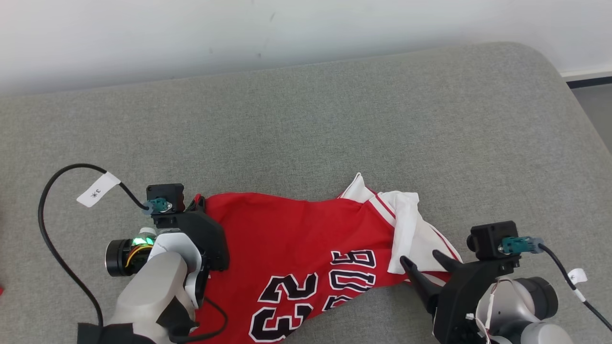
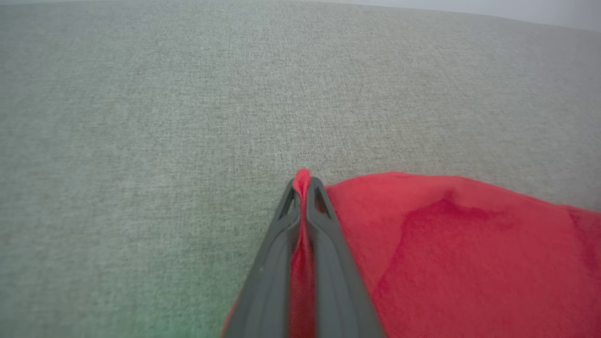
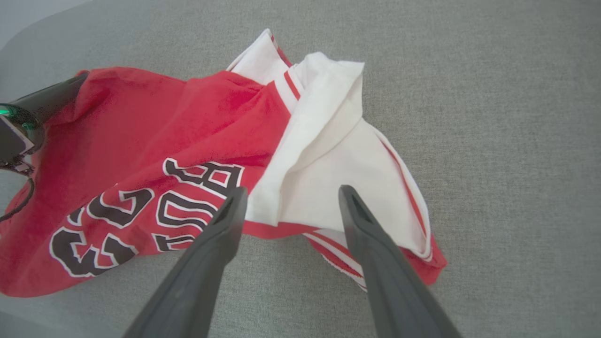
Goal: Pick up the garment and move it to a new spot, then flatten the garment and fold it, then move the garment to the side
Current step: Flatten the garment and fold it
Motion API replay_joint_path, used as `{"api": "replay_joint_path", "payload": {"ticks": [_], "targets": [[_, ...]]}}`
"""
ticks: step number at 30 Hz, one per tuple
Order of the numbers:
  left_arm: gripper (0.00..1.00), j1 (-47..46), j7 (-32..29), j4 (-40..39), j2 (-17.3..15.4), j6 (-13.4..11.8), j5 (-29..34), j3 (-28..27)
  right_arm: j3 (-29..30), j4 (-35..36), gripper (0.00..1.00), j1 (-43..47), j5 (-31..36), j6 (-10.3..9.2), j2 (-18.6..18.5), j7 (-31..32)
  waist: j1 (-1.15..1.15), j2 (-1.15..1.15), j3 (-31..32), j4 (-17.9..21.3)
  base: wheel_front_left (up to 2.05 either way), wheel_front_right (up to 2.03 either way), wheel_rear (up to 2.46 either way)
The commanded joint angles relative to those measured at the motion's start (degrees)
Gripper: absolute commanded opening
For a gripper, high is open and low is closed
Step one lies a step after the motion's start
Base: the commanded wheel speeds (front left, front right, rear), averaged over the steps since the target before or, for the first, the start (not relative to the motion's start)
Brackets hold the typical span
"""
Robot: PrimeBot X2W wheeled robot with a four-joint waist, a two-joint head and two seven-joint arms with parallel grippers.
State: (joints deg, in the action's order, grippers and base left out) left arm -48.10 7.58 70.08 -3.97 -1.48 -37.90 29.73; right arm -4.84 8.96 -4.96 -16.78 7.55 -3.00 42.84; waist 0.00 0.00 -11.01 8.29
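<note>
My left end effector (image 2: 303,186) pinches the red jersey (image 1: 287,234), right end effector (image 3: 291,192) gapes wide and may snag doubled white sleeve (image 3: 328,159) layers.

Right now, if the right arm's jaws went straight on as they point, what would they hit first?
Probably the garment, its white folded part, just past the right gripper and its open jaws; depth unclear.

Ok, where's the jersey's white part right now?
Head view: the white part lies at the right end of the jersey on the grey cushion, at the tips of the open right end effector. The left end effector pinches the opposite red edge.
</note>
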Motion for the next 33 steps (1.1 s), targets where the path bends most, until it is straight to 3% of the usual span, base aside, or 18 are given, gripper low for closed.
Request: {"api": "replay_joint_path", "payload": {"ticks": [1, 8, 9, 10, 11, 12, 13, 25, 29, 33], "targets": [[0.00, -0.44, 0.25, 0.15, -0.10, 0.18, 0.00, 0.22, -0.03, -1.17, 1.00, -0.42, -0.65, -0.13, 0.13, 0.01, 0.00, 0.00, -0.24, -0.12, 0.00, 0.00, 0.00], [0.00, -1.04, 0.07, 0.04, 0.20, -0.22, -0.09, 0.73, -1.65, -6.15, 1.00, -3.40, -3.65, -0.13, 0.15, -2.00, 0.00, 0.00, -0.89, -0.80, 0.00, 0.00, 0.00], [0.00, -1.01, 0.10, 0.01, 0.23, -0.32, -0.15, 0.78, -2.19, -6.71, 0.84, -3.82, -3.79, -0.13, 0.15, -2.30, 0.00, 0.00, -0.91, -0.89, 0.00, 0.00, 0.00], [0.00, -0.92, 0.12, -0.01, 0.29, -0.41, -0.21, 0.84, -2.53, -7.27, 0.47, -4.14, -3.85, -0.13, 0.15, -2.59, 0.00, 0.00, -0.89, -0.96, 0.00, 0.00, 0.00], [0.00, -0.74, 0.14, -0.03, 0.31, -0.48, -0.24, 0.89, -2.79, -7.65, 0.38, -4.33, -3.76, -0.13, 0.14, -2.69, 0.00, 0.00, -0.82, -1.02, 0.00, 0.00, 0.00], [0.00, -0.53, 0.15, -0.06, 0.35, -0.53, -0.29, 0.95, -3.08, -7.91, 0.05, -4.53, -3.39, -0.13, 0.13, -2.93, 0.00, 0.00, -0.72, -1.06, 0.00, 0.00, 0.00], [0.00, -0.34, 0.13, -0.09, 0.37, -0.59, -0.42, 0.98, -3.16, -8.05, 0.00, -4.68, -3.30, -0.13, 0.14, -3.15, 0.00, 0.00, -0.57, -1.09, 0.00, 0.00, 0.00], [0.00, -2.45, 4.17, -4.05, -0.42, -1.29, -2.93, -1.27, 1.01, -2.60, 0.00, -5.67, -1.67, -0.13, 0.16, -4.15, 0.00, 0.00, 0.75, -0.97, 0.00, 0.00, 0.00], [0.00, -4.50, 5.59, -7.18, -2.30, -0.63, -5.45, -4.57, 0.39, -2.69, 0.00, -10.97, -1.56, -0.13, -0.01, -3.92, 0.00, 0.00, -1.74, -0.78, 0.00, 0.00, 0.00], [0.00, -9.57, 4.13, -10.44, -4.76, 1.77, -8.31, -7.64, -0.63, -9.15, 0.00, -22.93, -4.42, -0.13, -1.47, -5.60, 0.00, 0.00, -6.61, -0.40, 0.00, 0.00, 0.00]]}}
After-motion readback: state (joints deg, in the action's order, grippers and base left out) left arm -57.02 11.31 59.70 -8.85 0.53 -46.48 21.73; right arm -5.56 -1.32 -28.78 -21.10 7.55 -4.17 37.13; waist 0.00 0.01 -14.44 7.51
